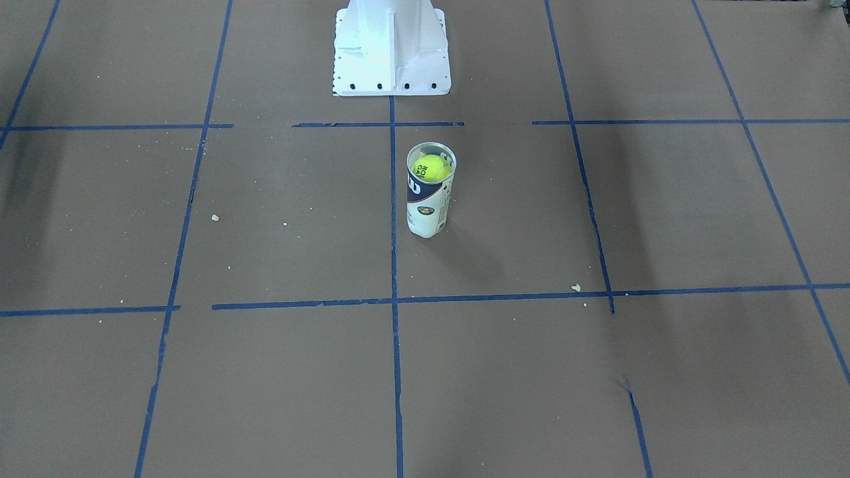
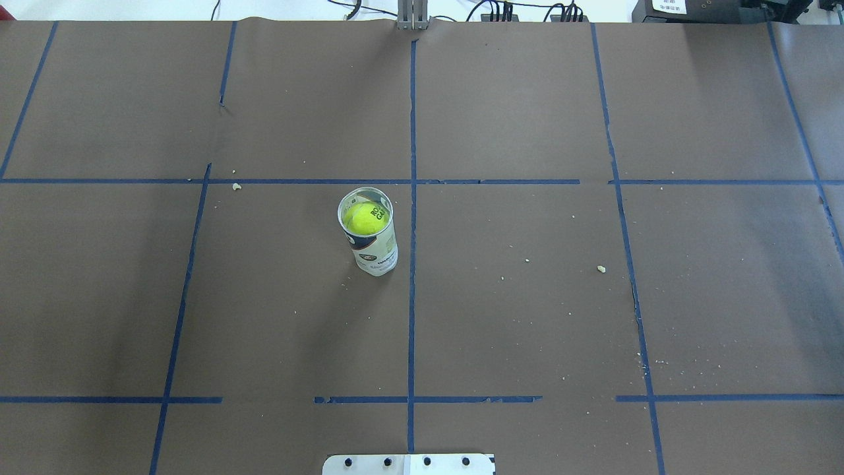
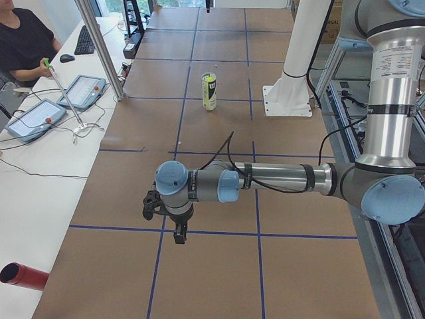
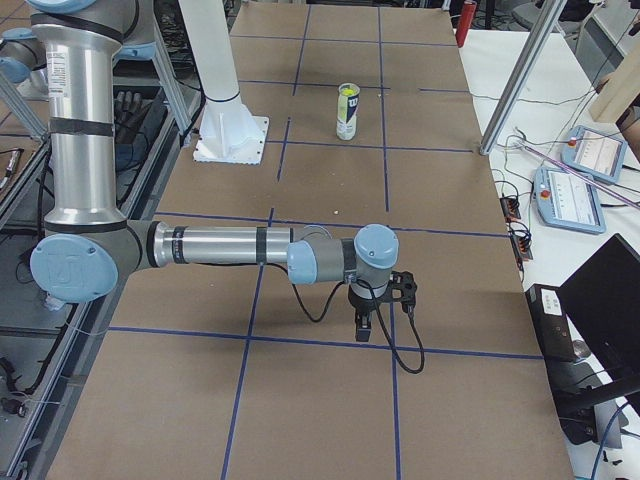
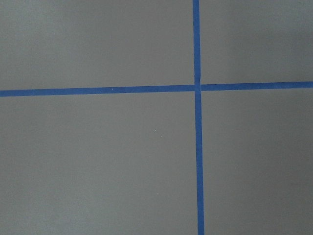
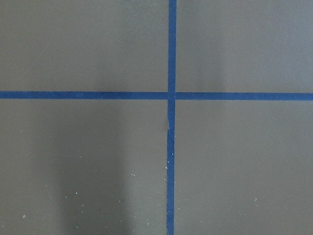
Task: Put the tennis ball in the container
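Observation:
The clear can-shaped container (image 1: 427,206) stands upright near the table's middle, a little on my left side (image 2: 376,254). The yellow-green tennis ball (image 1: 430,167) rests inside it near the top, just below the silvery rim (image 2: 364,218). Neither gripper is near it. My left gripper (image 3: 174,229) hangs over the table far from the can (image 3: 209,92), seen only from the side, so I cannot tell whether it is open or shut. My right gripper (image 4: 375,315) hovers likewise at the other end, away from the can (image 4: 347,112), and I cannot tell its state either. Both wrist views show only brown paper and blue tape.
The white robot pedestal (image 1: 392,46) stands behind the can at the table's robot side. Blue tape lines grid the brown paper, with small crumbs (image 2: 601,268) scattered about. An operator's desk with tablets (image 3: 83,90) and a red cylinder (image 3: 23,276) flank the table.

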Robot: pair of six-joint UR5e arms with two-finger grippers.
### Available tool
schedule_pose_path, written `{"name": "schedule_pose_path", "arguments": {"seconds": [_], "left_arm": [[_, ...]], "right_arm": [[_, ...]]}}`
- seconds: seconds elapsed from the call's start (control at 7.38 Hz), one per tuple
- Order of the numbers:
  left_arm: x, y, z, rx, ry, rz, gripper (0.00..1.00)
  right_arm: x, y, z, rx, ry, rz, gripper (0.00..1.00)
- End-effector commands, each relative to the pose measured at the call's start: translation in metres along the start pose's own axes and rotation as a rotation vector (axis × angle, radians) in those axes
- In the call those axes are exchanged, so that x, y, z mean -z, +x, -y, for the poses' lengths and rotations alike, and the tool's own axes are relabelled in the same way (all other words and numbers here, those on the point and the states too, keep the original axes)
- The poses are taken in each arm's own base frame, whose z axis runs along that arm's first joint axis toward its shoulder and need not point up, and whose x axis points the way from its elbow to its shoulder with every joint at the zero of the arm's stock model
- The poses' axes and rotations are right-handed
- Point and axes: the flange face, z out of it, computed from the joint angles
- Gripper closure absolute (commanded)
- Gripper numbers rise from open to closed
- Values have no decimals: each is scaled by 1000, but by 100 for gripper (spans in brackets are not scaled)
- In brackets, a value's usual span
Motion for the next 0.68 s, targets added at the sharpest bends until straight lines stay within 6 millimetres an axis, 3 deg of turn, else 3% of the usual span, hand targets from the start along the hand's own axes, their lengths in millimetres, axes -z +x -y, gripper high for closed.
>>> {"name": "schedule_pose_path", "arguments": {"seconds": [0.0, 0.54], "left_arm": [[4, 3, 1, -5, 7, 0, 0], [7, 6, 2, -13, 15, 2, 0]], "right_arm": [[0, 0, 0, 0, 0, 0, 0], [0, 0, 0, 0, 0, 0, 0]]}}
